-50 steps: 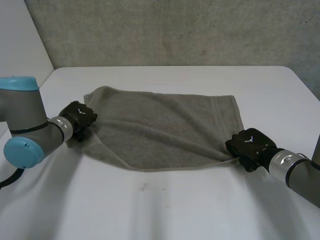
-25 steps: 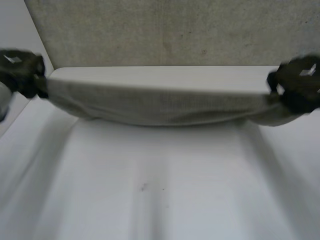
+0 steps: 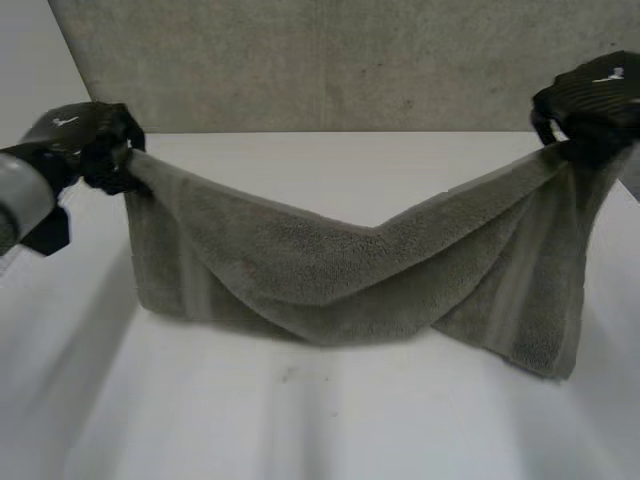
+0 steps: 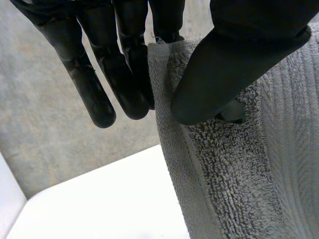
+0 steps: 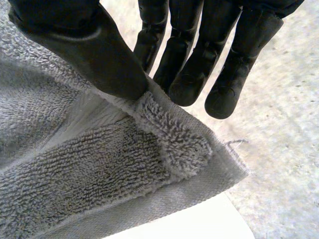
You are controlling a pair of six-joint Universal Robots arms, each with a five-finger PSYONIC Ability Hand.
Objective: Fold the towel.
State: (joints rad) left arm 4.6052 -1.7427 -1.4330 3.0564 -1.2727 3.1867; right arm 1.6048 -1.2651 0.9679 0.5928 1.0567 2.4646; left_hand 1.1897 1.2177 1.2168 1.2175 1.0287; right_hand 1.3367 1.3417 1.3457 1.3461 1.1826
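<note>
The left hand (image 3: 85,140) and right hand (image 3: 590,100) are held high and well apart above the table (image 3: 300,420). Each pinches a top corner of the grey towel (image 3: 340,270) between thumb and straight fingers (thumb pressed on the hem). The towel sags between the hands and hangs below each.

Black and finely ridged across the back — the left hand (image 3: 82,138) and right hand (image 3: 592,98) each carry a small white mark behind blunt, rounded fingers (image 4: 97,99).
</note>
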